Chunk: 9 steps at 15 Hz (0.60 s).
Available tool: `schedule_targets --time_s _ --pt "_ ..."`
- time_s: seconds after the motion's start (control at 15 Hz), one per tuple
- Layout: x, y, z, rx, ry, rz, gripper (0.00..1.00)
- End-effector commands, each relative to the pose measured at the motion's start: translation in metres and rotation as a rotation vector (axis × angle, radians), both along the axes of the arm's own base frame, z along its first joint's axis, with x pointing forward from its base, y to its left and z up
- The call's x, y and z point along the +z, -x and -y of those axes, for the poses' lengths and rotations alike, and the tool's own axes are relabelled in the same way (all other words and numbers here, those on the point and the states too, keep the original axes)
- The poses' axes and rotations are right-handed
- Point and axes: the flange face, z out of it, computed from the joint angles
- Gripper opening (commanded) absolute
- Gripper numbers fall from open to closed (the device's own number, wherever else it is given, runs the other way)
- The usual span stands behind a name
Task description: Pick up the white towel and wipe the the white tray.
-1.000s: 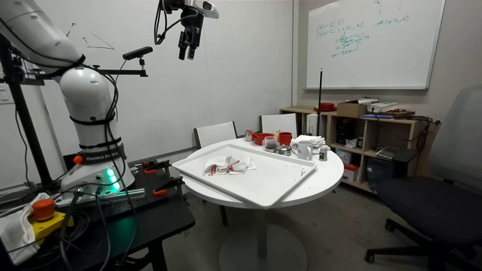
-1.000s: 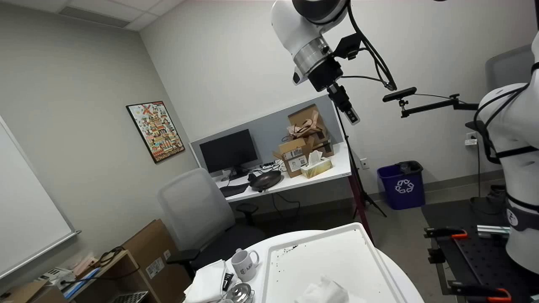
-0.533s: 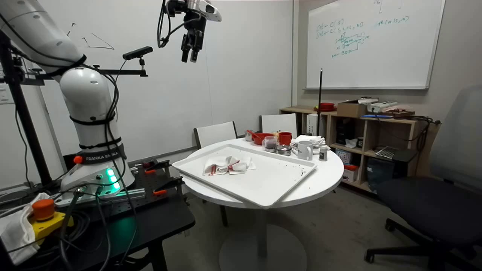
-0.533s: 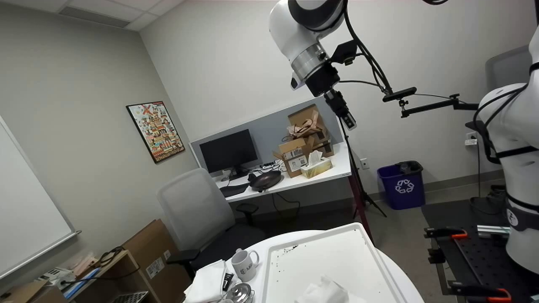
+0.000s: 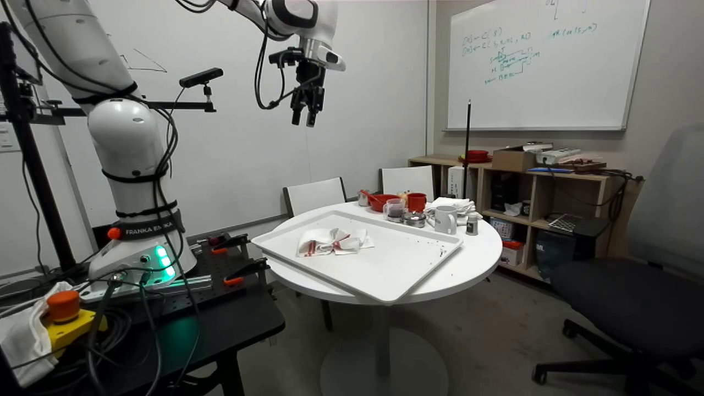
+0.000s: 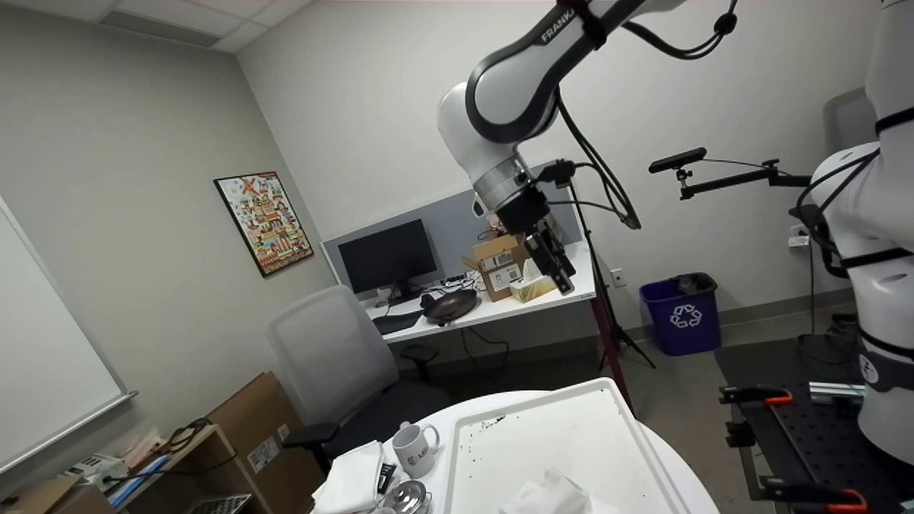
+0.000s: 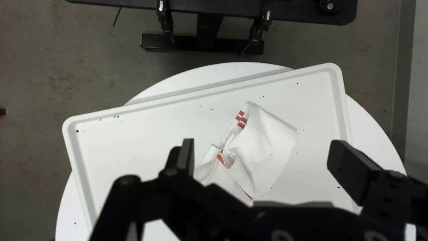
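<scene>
The white towel (image 5: pixel 333 242) lies crumpled, red stripes showing, on the white tray (image 5: pixel 396 269). Both appear in the wrist view, where the towel (image 7: pixel 260 167) sits near the middle of the tray (image 7: pixel 140 140), partly covered by the gripper's dark body at its lower edge. An exterior view cuts off the lower part of the towel (image 6: pixel 550 492). Dark specks (image 7: pixel 117 116) dot the tray's surface. My gripper (image 5: pixel 303 121) hangs high above the table, pointing down and apart from the towel. Seen from the wrist, the gripper (image 7: pixel 264 152) has its fingers wide apart with nothing held.
The tray rests on a round white table (image 5: pixel 478 264), its corners reaching past the edge. Toward the back stand a red bowl (image 5: pixel 382 201), a red cup (image 5: pixel 416 202), a metal container (image 5: pixel 414 219), a light mug (image 5: pixel 445 219) and folded white cloths (image 5: pixel 451 204). Clamps (image 6: pixel 814 492) sit on the robot's bench.
The arm has come down, and my gripper is lower in both exterior views, nearer the tray. It has stayed open. Towel and tray have not moved.
</scene>
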Motion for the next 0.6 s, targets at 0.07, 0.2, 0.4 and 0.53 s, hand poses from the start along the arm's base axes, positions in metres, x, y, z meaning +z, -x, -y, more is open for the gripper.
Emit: schedule_targets --time_s 0.07,0.2,0.4,0.53 --pt "-0.056 -0.031 -0.023 0.077 0.014 0.040 1.00" --pt "-0.081 -0.039 -0.033 0.147 0.059 0.050 1.00" --pt "-0.110 -0.047 -0.038 0.265 0.118 0.026 1.00" --pt "-0.124 -0.052 -0.037 0.363 0.130 0.019 1.00"
